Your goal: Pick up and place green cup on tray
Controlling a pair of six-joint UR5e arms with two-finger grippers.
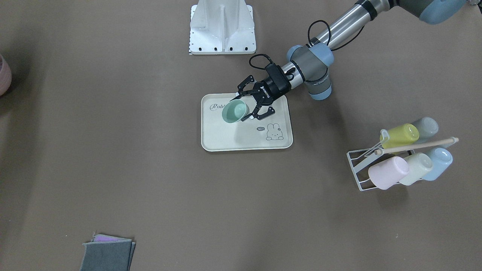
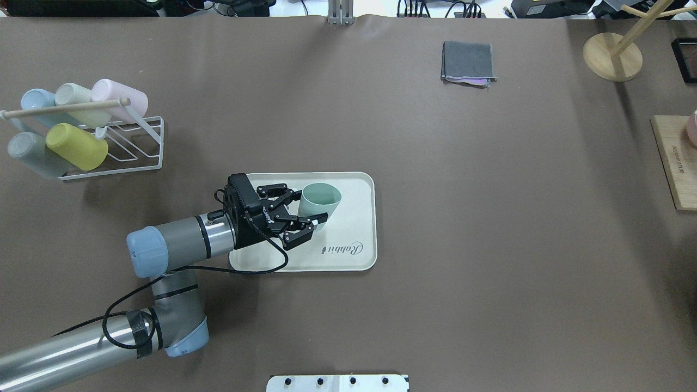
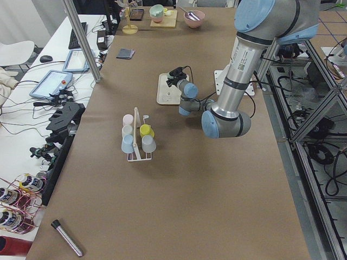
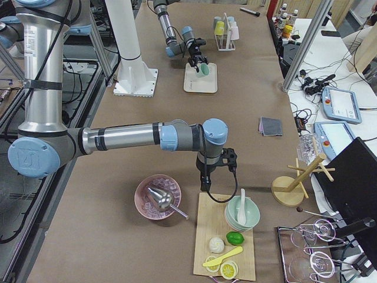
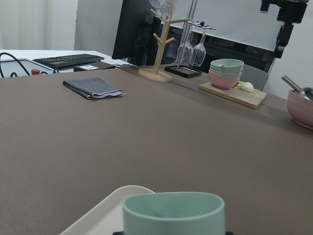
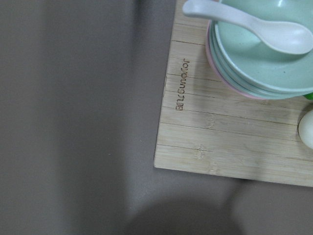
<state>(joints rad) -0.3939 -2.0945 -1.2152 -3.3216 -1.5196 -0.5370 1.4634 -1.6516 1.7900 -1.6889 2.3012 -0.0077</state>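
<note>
One green cup [image 1: 234, 112] gripped in left claw [image 1: 240, 109], over tray [image 1: 226, 142]

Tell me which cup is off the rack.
The green cup, gripped by the left pincer over the tray; the other five cups lie on the wire rack.

One green cup [image 1: 234, 111], five other cups [image 1: 388, 172] in one wire rack [image 1: 357, 170], lower right: six cups. One tray [image 1: 226, 142].
</note>
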